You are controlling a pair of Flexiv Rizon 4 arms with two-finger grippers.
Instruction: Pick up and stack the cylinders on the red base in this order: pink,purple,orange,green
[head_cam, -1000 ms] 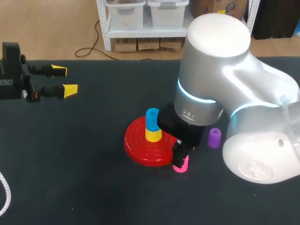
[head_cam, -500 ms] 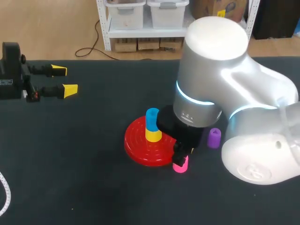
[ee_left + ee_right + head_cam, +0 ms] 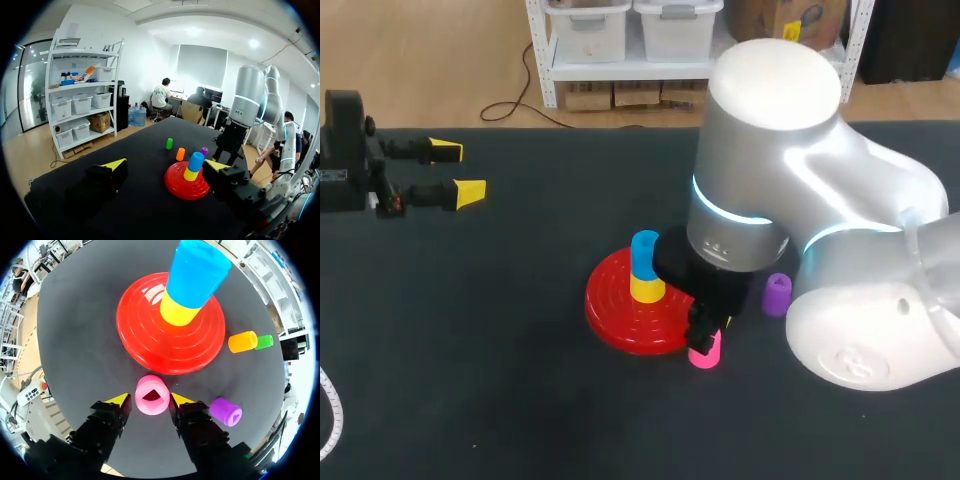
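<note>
Right claw (image 3: pixel 151 401) low over the table, pink cylinder (image 3: pixel 151 390) upright in its gap; clamped or loose, cannot tell. Red base (image 3: pixel 145 347) just ahead, carrying a yellow cylinder (image 3: pixel 179 311) under a blue cylinder (image 3: pixel 197 272). Purple cylinder (image 3: pixel 226 411) beside the claw. Left claw (image 3: pixel 458 170) well apart, spread wide, holding nothing.

Bright, even overhead light. Soft glare on the right arm (image 3: pixel 790 180)'s white shell; matte black table (image 3: pixel 470 380) takes only faint shadows nr objects; small highlights on glossy red base (image 3: pixel 145 340).
</note>
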